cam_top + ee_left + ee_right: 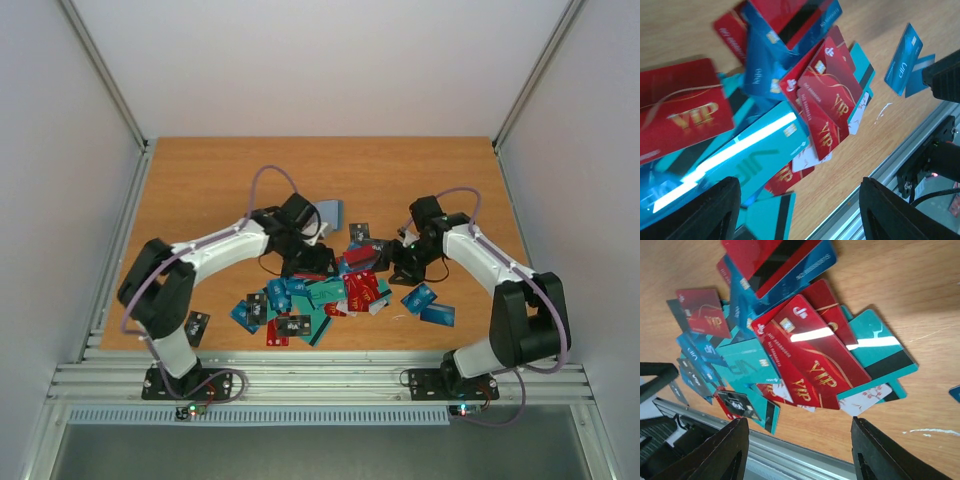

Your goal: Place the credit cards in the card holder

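Observation:
Several credit cards in red, teal, blue and black lie in a loose overlapping pile (pixel 310 292) at the table's near middle. Red VIP cards (pixel 832 95) and a teal card (pixel 755 150) show in the left wrist view, and red VIP cards (pixel 810 350) in the right wrist view. The dull teal-blue card holder (pixel 331 212) lies behind the pile, partly hidden by the left wrist. My left gripper (pixel 312 262) (pixel 800 210) is open and empty just above the pile's left part. My right gripper (pixel 400 262) (pixel 800 450) is open and empty at the pile's right edge.
Two blue cards (pixel 430 306) lie apart to the right of the pile, and one black card (pixel 197 323) lies far left near the left arm's base. A metal rail (pixel 320 378) runs along the table's near edge. White walls close in the sides and back.

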Motion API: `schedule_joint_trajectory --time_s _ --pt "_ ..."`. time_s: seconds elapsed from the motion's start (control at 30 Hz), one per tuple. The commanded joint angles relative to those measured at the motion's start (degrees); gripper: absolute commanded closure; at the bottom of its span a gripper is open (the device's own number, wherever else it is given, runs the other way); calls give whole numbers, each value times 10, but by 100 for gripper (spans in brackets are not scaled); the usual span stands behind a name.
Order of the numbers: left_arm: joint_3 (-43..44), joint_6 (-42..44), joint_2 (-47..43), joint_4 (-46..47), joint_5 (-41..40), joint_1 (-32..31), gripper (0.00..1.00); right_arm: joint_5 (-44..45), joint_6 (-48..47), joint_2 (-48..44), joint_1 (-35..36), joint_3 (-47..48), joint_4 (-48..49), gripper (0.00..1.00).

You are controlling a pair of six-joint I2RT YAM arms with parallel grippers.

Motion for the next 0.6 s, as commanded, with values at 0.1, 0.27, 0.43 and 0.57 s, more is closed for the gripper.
schedule_joint_trajectory --time_s 0.1,0.27,0.43,0.57 --pt "82 -19 107 43 73 -44 35 -35 -17 62 -30 -21 70 44" --pt "109 -29 151 39 79 -54 38 -33 -21 108 -30 -31 101 47" --pt "139 -29 194 27 82 -57 40 -36 -19 138 -30 -46 122 51" --pt "149 -27 231 26 92 -59 40 -42 -20 140 -30 -66 128 51"
